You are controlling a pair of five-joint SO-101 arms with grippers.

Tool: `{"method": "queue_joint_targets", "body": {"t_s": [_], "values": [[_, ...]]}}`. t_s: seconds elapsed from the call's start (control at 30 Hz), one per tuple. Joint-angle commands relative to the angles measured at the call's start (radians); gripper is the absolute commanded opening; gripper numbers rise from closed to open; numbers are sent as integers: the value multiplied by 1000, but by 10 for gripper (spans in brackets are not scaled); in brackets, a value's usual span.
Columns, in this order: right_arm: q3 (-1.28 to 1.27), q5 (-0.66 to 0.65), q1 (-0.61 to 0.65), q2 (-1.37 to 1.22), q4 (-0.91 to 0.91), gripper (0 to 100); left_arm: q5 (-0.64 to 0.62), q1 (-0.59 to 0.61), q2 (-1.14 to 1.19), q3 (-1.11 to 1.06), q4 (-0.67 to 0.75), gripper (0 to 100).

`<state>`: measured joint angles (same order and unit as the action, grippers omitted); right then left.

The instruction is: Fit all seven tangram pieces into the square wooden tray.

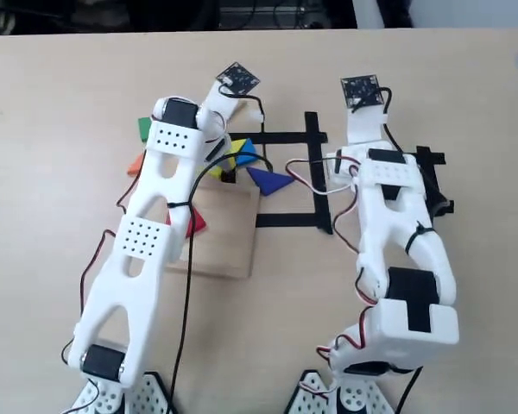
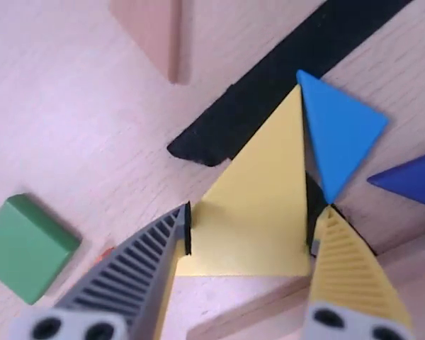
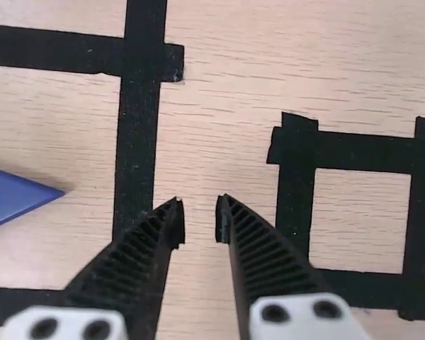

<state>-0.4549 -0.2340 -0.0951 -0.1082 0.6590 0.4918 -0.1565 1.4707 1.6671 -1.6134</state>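
The tray lies on the worktop, partly under the left arm. A red piece rests on it, half hidden by that arm.

Just beyond the tray's far edge lies the yellow triangle. The left pincer grips it, with one finger against each side. The light blue triangle touches the yellow one only near its tip. The dark blue triangle lies near it, pointing toward them.

The green square and the orange piece lie apart, on the left arm's outer side.

The right pincer hangs over bare worktop between black tape lines. Its jaws are narrowly parted and hold nothing.
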Motion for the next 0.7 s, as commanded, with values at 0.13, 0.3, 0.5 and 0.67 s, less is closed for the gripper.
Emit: {"method": "queue_joint_targets", "body": {"t_s": [0.13,0.3,0.5,0.67], "values": [[4,-5,17,44,-14,93,52,-13,20,-4,-52,287],[4,-5,17,44,-14,93,186,30,9,-4,-117,284],[4,-5,17,44,-14,93,282,142,-21,-5,-141,284],[4,-5,17,42,-14,93,370,239,-44,-5,-141,283]]}}
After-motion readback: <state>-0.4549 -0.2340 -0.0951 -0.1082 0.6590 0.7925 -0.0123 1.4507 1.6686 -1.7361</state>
